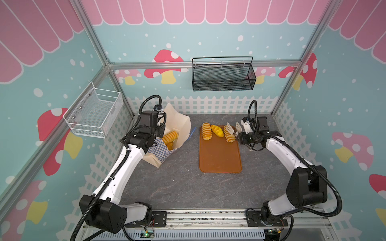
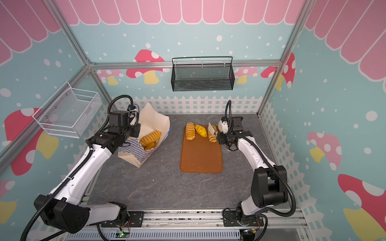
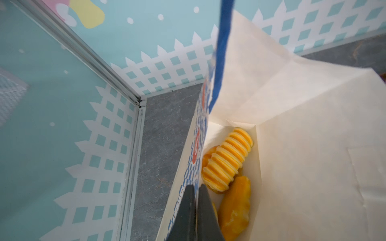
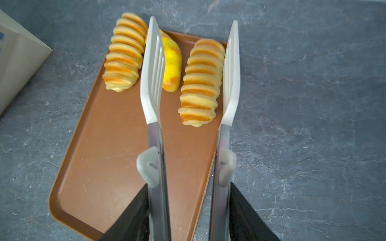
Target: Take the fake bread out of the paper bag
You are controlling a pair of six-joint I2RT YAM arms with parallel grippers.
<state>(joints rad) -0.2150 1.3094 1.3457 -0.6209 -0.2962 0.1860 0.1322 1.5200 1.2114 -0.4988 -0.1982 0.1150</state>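
We see the fake bread (image 1: 217, 131) split. Three glossy pieces sit side by side on the far end of the flat brown round-cornered tray (image 1: 220, 158), long axes roughly along its length: two ridged oblong loaves flank a smooth yellow one. More lies inside the cream paper bag (image 1: 180, 123), a ridged loaf (image 3: 226, 159) diagonal over smooth pieces. The left gripper (image 3: 194, 187) pinches the bag's checkered wall, jaws closed on paper. The right gripper (image 4: 188, 187) clamps steel tongs (image 4: 153, 83) with white slotted blades; these stand apart astride the loaf nearest that arm (image 4: 200, 83), and we can't tell if they touch it. A grey marbled tabletop (image 1: 177, 187) lies underneath.
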